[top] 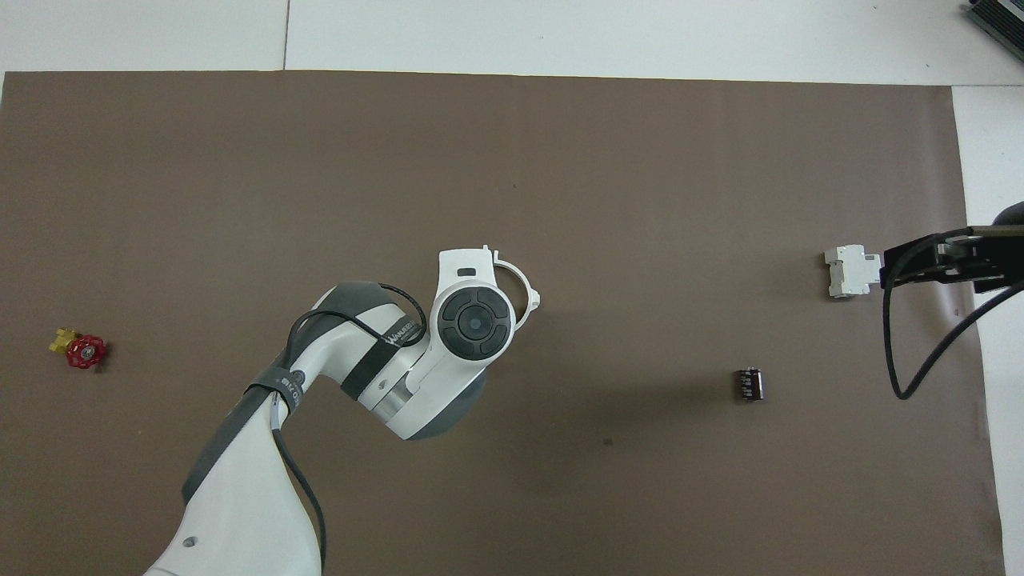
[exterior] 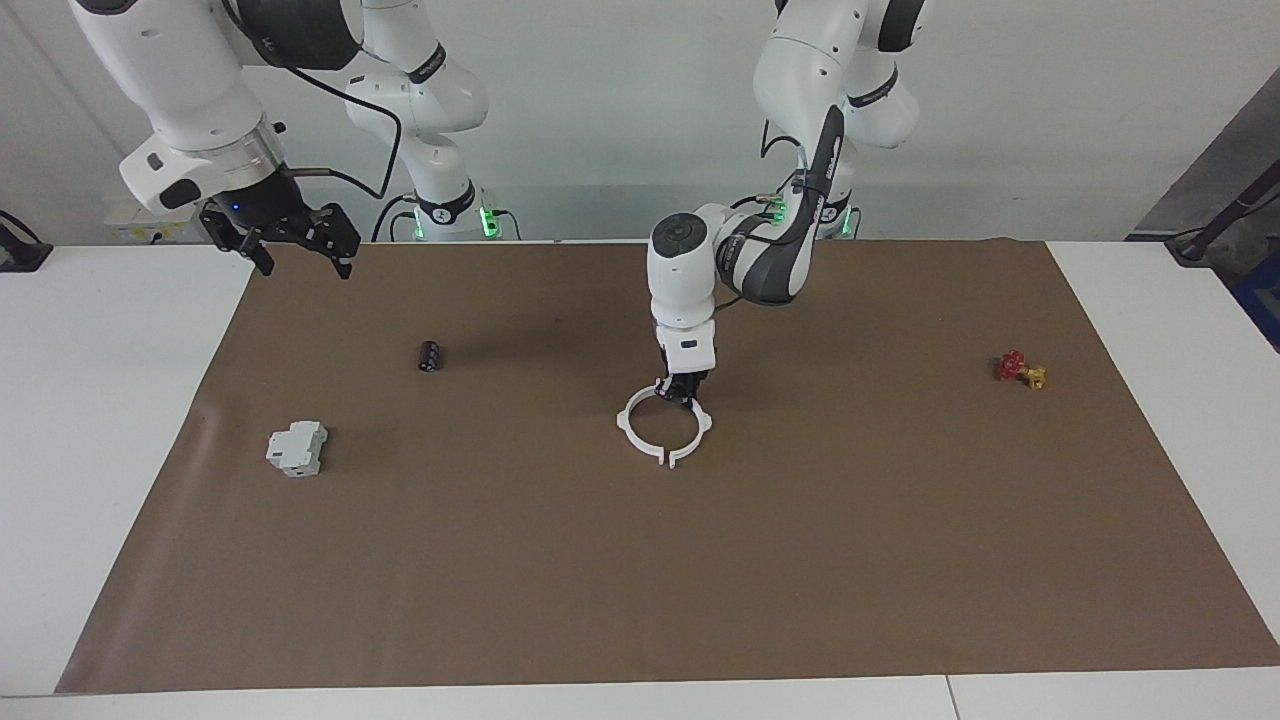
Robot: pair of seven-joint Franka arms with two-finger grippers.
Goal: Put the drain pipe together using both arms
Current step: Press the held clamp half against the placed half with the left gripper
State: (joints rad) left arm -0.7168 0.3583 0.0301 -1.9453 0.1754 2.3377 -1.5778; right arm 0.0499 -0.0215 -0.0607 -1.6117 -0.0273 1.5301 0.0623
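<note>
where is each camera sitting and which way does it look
Facing view: high across the table, looking at the robots; both arms show in part, the left gripper shut on the thin white plastic tabbed ring, the right gripper open and waiting over the brown mat's edge.
Overhead view: above the robots' end, looking steeply down and forward; the left arm's wrist covers most of the ring.
Shared: ring, grey-white blocky box, small black cylinder, half a turn apart.
</note>
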